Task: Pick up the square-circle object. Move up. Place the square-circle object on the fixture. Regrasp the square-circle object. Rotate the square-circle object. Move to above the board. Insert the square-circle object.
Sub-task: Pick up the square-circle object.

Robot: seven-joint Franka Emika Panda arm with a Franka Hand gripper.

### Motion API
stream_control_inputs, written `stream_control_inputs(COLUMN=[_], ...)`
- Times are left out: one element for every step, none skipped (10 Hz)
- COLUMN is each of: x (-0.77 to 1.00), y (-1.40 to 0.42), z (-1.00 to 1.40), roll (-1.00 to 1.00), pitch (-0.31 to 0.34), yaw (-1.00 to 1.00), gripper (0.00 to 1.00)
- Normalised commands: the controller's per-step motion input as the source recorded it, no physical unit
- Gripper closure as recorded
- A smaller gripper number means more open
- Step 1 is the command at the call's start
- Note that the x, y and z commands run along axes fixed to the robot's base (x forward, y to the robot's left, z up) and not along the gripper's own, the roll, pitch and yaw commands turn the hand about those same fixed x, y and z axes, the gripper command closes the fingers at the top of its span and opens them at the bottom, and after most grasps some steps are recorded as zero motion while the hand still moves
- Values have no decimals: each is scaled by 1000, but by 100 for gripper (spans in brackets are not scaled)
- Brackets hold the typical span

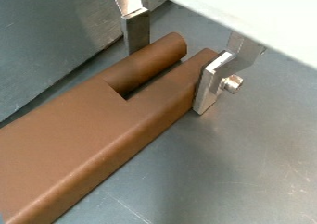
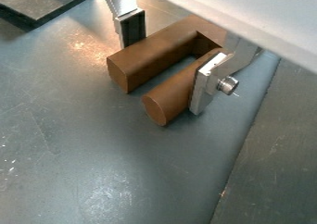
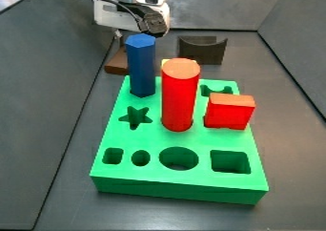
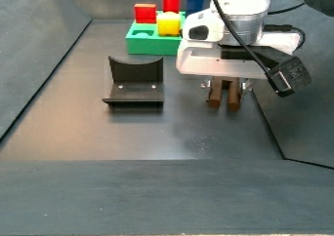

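The square-circle object (image 2: 155,61) is a matte brown block with one round and one square leg. It lies flat on the grey floor, and shows in both wrist views (image 1: 111,126). My gripper (image 2: 171,59) straddles its leg end, one silver finger (image 2: 210,84) against the round leg and the other against the square leg (image 1: 210,80). It is closing on the object. In a side view the gripper (image 4: 225,82) is low over the object (image 4: 222,96), right of the dark notched fixture (image 4: 135,81). The green board (image 4: 146,40) lies behind.
On the board (image 3: 192,185) stand a blue prism (image 3: 140,63), a red cylinder (image 3: 180,94) and a red block (image 3: 230,111). The fixture (image 3: 201,49) sits in front of the board. The fixture's dark base plate (image 2: 37,6) is close to the object. Metal walls enclose the floor.
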Motion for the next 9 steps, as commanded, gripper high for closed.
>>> stream_control_inputs(x=[0, 0, 0, 0, 0, 0, 0, 0, 0], y=[0, 0, 0, 0, 0, 0, 0, 0, 0], z=[0, 0, 0, 0, 0, 0, 0, 0, 0], roll=[0, 0, 0, 0, 0, 0, 0, 0, 0], pitch=[0, 0, 0, 0, 0, 0, 0, 0, 0], yaw=[0, 0, 0, 0, 0, 0, 0, 0, 0], gripper=[100, 100, 100, 100, 100, 100, 100, 100, 100])
